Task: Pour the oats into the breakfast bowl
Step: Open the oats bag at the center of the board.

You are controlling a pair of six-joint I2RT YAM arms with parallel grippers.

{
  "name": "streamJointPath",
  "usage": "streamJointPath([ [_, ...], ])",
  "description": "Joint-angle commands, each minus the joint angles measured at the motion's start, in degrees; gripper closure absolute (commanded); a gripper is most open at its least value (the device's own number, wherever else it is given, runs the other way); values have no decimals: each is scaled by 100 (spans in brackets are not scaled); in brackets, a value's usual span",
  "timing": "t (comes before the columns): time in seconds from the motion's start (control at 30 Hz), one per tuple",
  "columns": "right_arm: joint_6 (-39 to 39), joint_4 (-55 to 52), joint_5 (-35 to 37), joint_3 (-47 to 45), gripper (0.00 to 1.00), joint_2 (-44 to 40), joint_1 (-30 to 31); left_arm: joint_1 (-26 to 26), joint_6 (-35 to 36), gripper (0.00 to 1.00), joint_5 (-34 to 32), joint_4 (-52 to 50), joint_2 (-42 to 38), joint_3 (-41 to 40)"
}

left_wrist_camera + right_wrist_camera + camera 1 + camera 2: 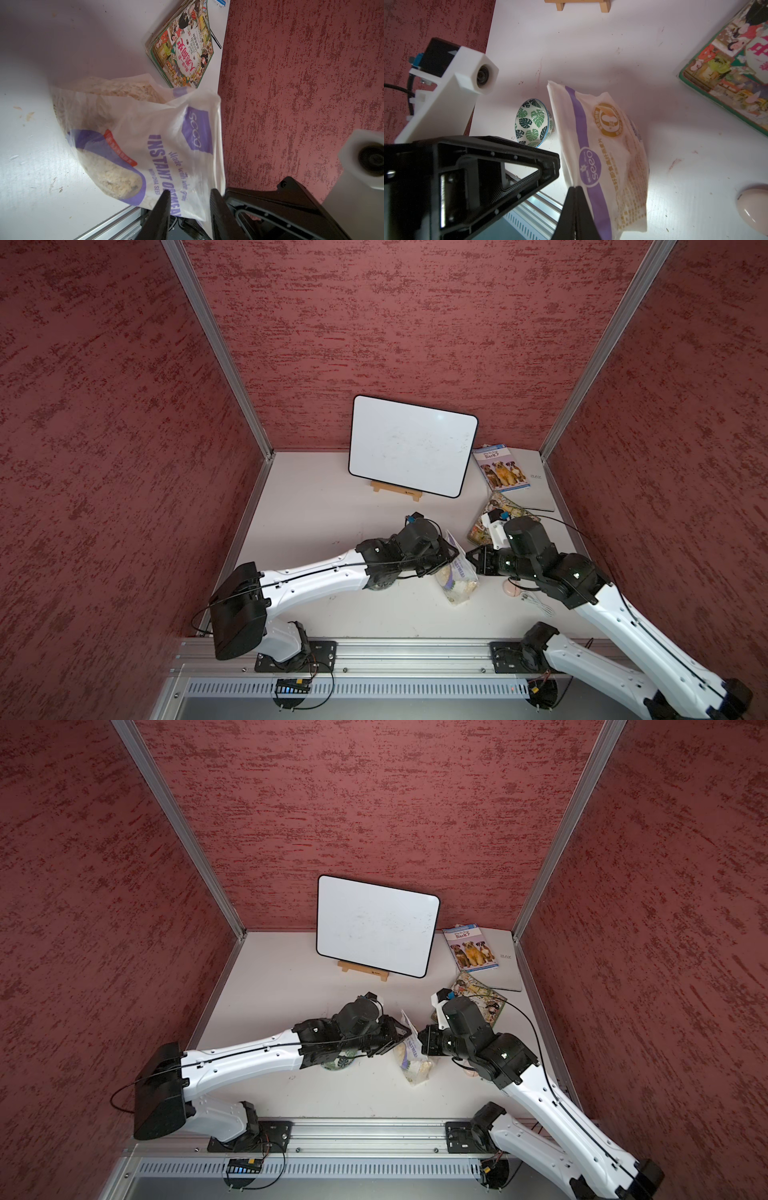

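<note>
The oats bag (455,580), clear crinkly plastic with lavender print, stands upright mid-table, with pale flakes showing in its lower part (116,176). My left gripper (189,193) reaches in from the left. Its jaws are part open around the bag's upper part, with the film between them. From the right, my right gripper (576,188) is shut, pinching the bag's top edge (602,145). The breakfast bowl (532,122), white with green leaves, sits on the table left of the bag. It looks empty, and in both top views my left arm mostly covers it (338,1063).
A whiteboard (411,445) on a wooden easel stands at the back. A dog book (503,468) and a picture book (182,45) lie back right. A pink disc (753,205) and a white cable (536,603) lie under my right arm. Red walls close in three sides.
</note>
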Motion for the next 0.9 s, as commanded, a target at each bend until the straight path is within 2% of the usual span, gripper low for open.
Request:
streamJointPath([
  [0.0,41,118,-3,-75,100,-35,-48,30,-48,66,-55,179,52,147],
  [0.87,66,197,-173,-86,100,-102,-49,120,-267,67,129,159,425,361],
])
